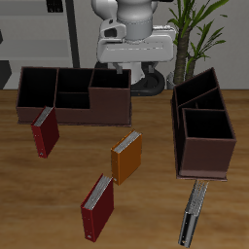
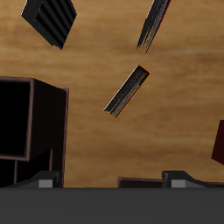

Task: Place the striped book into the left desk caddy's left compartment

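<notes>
The striped book (image 1: 192, 214) stands upright near the table's front edge, just in front of the left desk caddy (image 1: 204, 124). That dark brown caddy is seen end-on, with its tall end box toward the front. Its left compartment (image 1: 194, 88) is the wide low section at the far end. My gripper (image 1: 124, 68) hangs high at the back of the table, far from both. In the wrist view the striped book (image 2: 52, 19) shows its stripes and the left desk caddy (image 2: 26, 122) is a dark box. The gripper (image 2: 112, 181) is open and holds nothing.
A second brown caddy (image 1: 76, 95) stands broadside at the back. An orange book (image 1: 126, 158) lies mid-table, also seen in the wrist view as the orange book (image 2: 127, 90). Two dark red books (image 1: 45, 131) (image 1: 97, 206) lie beside and in front of that caddy.
</notes>
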Controlling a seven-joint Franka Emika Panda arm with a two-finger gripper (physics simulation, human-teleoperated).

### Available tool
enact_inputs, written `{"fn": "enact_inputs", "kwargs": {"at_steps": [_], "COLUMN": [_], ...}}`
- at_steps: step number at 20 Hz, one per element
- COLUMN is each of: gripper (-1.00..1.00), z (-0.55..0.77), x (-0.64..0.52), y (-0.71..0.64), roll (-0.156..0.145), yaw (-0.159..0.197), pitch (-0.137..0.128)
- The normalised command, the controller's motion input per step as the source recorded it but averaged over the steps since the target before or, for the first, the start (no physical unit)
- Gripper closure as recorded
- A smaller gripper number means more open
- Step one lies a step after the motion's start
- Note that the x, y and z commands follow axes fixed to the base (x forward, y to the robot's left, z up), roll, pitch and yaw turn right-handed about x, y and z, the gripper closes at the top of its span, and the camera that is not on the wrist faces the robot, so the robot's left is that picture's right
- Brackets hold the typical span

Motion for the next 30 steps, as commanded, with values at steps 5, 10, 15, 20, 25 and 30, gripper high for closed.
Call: {"fn": "enact_inputs", "kwargs": {"at_steps": [5, 10, 15, 20, 25, 30], "gripper": [-1.00, -1.00, -1.00, -1.00, -1.00, -1.00], "z": [0.05, 0.11, 0.13, 0.04, 0.03, 0.01], "x": [0.13, 0.36, 0.45, 0.52, 0.47, 0.40], "y": [0.08, 0.15, 0.24, 0.31, 0.21, 0.15], "roll": [0.008, -0.035, -0.047, -0.021, -0.002, 0.010], "yaw": [-0.008, 0.007, 0.013, 0.012, 0.018, 0.004], "pitch": [-0.008, -0.011, -0.022, 0.002, -0.010, -0.016]}}
